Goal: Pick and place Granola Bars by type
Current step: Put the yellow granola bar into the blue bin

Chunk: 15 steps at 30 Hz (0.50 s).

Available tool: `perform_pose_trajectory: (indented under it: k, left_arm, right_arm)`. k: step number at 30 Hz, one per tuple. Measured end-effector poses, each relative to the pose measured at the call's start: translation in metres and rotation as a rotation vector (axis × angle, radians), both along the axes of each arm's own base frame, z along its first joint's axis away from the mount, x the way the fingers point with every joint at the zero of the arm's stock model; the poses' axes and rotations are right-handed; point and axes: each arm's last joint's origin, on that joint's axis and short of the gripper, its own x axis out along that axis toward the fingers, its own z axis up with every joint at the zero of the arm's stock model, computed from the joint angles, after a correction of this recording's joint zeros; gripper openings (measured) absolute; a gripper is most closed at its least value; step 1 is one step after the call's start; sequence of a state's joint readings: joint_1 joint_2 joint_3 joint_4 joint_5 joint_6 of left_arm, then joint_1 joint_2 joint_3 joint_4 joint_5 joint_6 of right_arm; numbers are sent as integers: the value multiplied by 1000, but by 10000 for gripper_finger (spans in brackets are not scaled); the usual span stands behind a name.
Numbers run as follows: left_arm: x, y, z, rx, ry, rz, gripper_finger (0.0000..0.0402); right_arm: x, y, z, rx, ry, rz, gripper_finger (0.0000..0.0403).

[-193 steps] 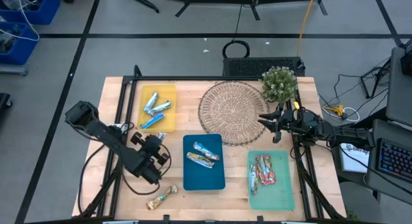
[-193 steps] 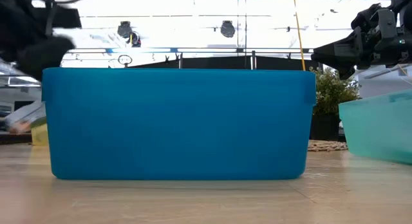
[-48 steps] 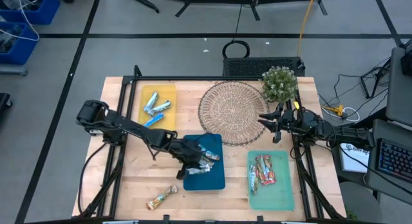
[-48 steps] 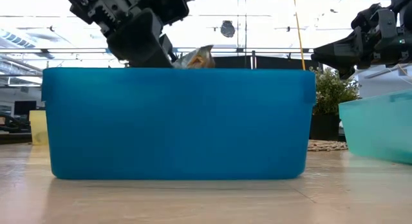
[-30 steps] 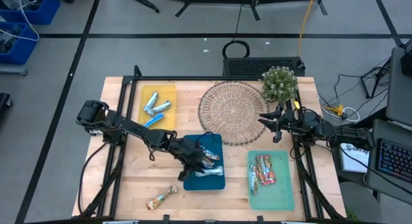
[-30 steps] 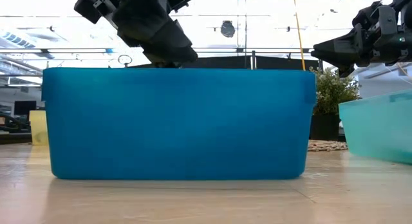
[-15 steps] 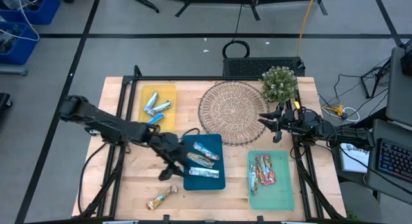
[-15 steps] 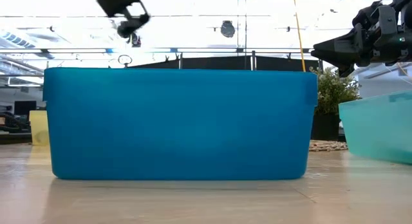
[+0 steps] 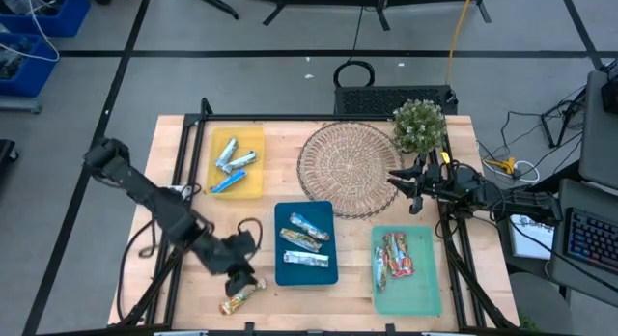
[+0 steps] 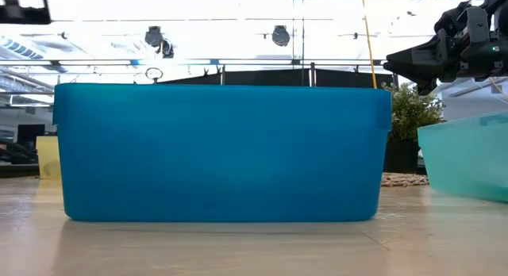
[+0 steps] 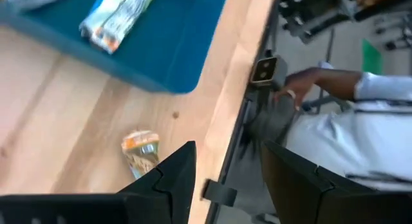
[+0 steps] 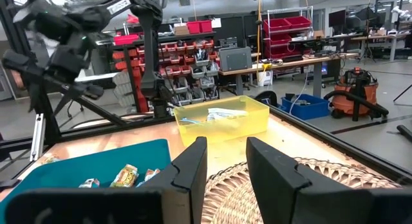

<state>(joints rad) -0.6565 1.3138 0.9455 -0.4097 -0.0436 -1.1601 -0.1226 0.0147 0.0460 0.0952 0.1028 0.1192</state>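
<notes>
The left claw (image 9: 243, 275), its fingers apart and empty, hovered over the bench (image 9: 193, 278) just beside the blue tray (image 9: 305, 273), with a loose gold-wrapped granola bar (image 9: 241, 296) lying on the wood just below it. Three more bars (image 9: 305, 241) lay in the blue tray, blue ones (image 9: 232, 162) in the yellow tray (image 9: 253, 135), red ones (image 9: 396, 255) in the green tray (image 9: 417, 295). The right claw (image 9: 394, 180), fingers apart, waited over the wicker mat (image 9: 343, 162).
</notes>
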Motion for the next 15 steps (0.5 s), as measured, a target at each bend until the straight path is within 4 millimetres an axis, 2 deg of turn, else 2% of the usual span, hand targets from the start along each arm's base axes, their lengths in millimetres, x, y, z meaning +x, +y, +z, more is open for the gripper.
perform_pose_trajectory:
  k: [6, 11, 15]
  left_arm:
    - [-2, -34, -29, -7, 85, 94, 179]
    - [6, -45, -63, 23, 217, 130, 179]
    - [11, -50, -82, -4, 317, 117, 179]
  right_arm:
    - [0, 0, 0, 0, 1, 0, 100]
    - [0, 0, 0, 0, 1, 0, 100]
    - [0, 0, 0, 0, 1, 0, 100]
